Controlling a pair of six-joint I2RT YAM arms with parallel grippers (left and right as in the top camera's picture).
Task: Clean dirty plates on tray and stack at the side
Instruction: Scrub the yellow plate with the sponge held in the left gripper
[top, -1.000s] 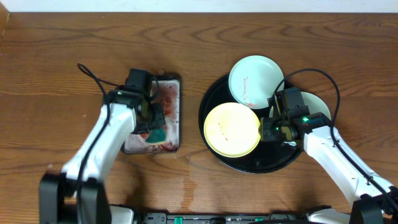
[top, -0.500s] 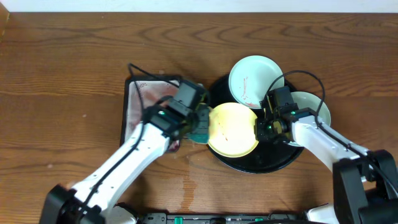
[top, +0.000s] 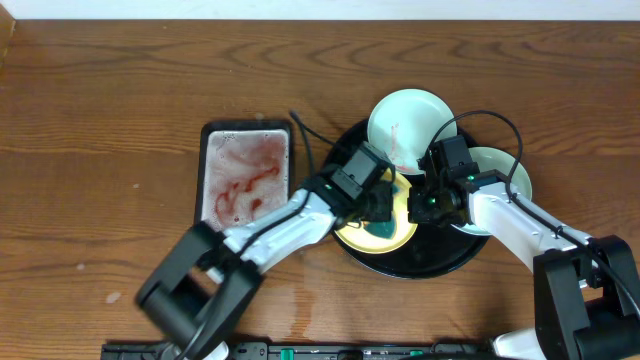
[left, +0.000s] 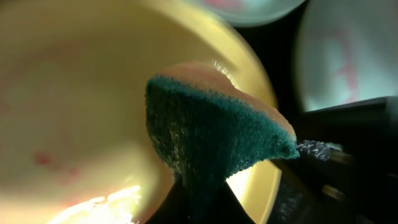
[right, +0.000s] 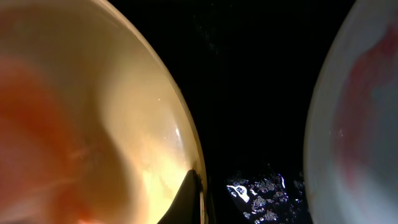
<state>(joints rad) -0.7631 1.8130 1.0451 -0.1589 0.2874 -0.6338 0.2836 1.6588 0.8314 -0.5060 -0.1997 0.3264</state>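
Note:
The pale yellow plate (top: 352, 236) lies on the round black tray (top: 440, 266). My left gripper (top: 378, 207) is shut on a green sponge (left: 217, 130) and holds it just over the yellow plate (left: 81, 93). My right gripper (top: 425, 207) is shut on the yellow plate's right rim (right: 93, 112), with one finger (right: 193, 199) over the edge. A mint-white plate (top: 410, 128) with a red streak leans at the tray's back. Another mint-white plate (top: 505, 180) with red marks lies at the right, partly under my right arm, and shows in the right wrist view (right: 360, 124).
A rectangular black tray (top: 247, 175) of soapy red-stained water stands left of the round tray. Wet suds lie on the black tray floor (right: 261, 186). Brown wood-grain tabletop (top: 100, 150) stretches to the left and back.
My left arm has swung right from the rectangular tray, carrying the sponge over the yellow plate. My right gripper has come down and shut on the plate's rim.

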